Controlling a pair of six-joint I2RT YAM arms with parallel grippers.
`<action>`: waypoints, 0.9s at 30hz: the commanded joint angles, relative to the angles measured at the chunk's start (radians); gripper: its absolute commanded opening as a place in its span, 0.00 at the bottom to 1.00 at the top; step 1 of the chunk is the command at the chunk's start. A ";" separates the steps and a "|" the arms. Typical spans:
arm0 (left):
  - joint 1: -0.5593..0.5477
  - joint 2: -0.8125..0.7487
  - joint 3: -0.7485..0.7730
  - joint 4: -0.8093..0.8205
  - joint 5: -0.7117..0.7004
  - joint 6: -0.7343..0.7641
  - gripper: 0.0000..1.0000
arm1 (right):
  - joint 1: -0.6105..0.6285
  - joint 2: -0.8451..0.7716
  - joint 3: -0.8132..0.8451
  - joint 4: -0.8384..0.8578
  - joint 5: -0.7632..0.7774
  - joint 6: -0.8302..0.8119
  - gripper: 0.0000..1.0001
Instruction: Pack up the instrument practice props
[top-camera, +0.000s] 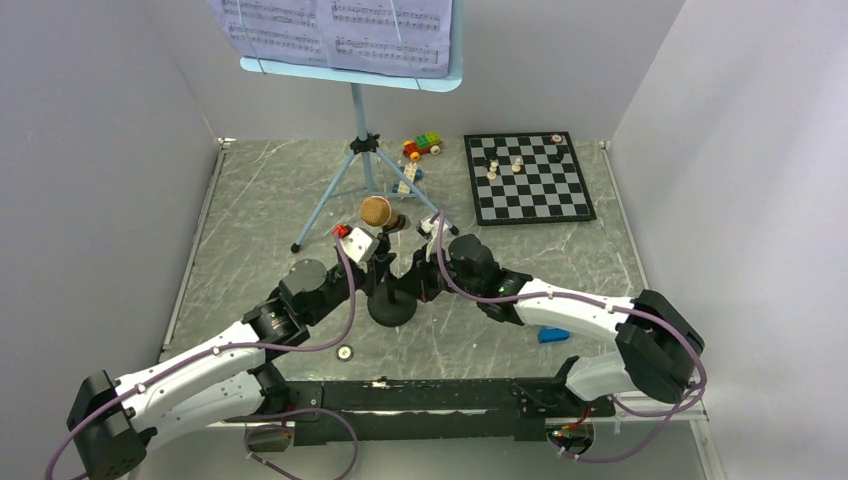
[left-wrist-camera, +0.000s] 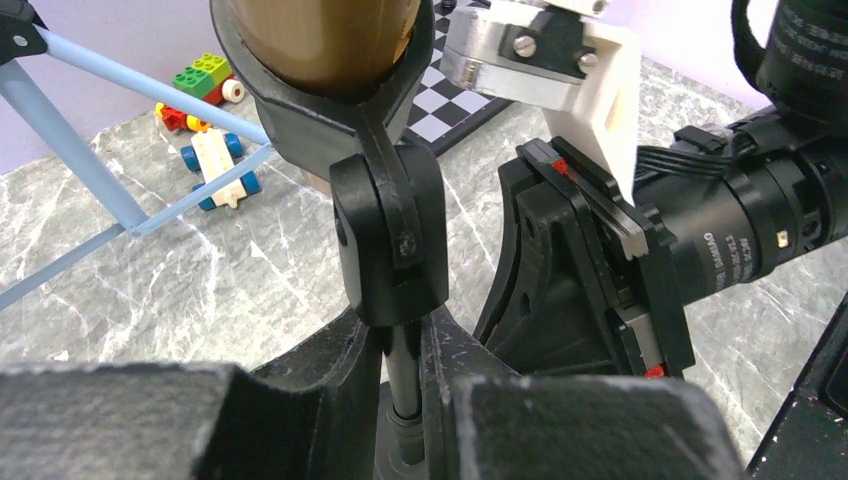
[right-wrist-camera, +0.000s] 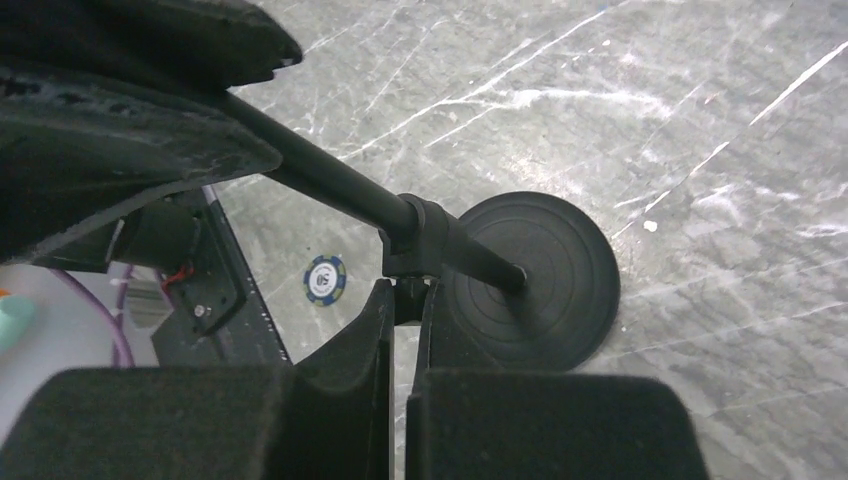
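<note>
Left wrist, gold-brown microphone (left-wrist-camera: 315, 40) seated in clip of mic stand (left-wrist-camera: 390, 240)

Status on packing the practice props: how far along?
Done: nothing packed yet. In hand: left gripper is shut on the pole and right gripper on the collar knob of the small black round-based mic stand, gold-brown microphone in its clip. Left: that pair, plus the upright light-blue tripod music stand holding the white sheet-music pages.

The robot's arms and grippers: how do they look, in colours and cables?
The left arm and right arm have white shells, black joints and a purple cable looping along each. The left gripper and right gripper have black, rough-textured fingers.
</note>
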 joint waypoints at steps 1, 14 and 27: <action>-0.001 -0.011 -0.024 -0.037 0.013 -0.027 0.00 | 0.039 -0.006 0.003 0.068 0.137 -0.184 0.00; -0.001 -0.040 -0.048 -0.075 -0.022 -0.071 0.00 | 0.290 0.040 -0.011 0.158 0.757 -0.660 0.00; -0.001 -0.041 -0.063 -0.093 -0.034 -0.101 0.00 | 0.436 0.182 0.025 0.261 1.004 -0.976 0.00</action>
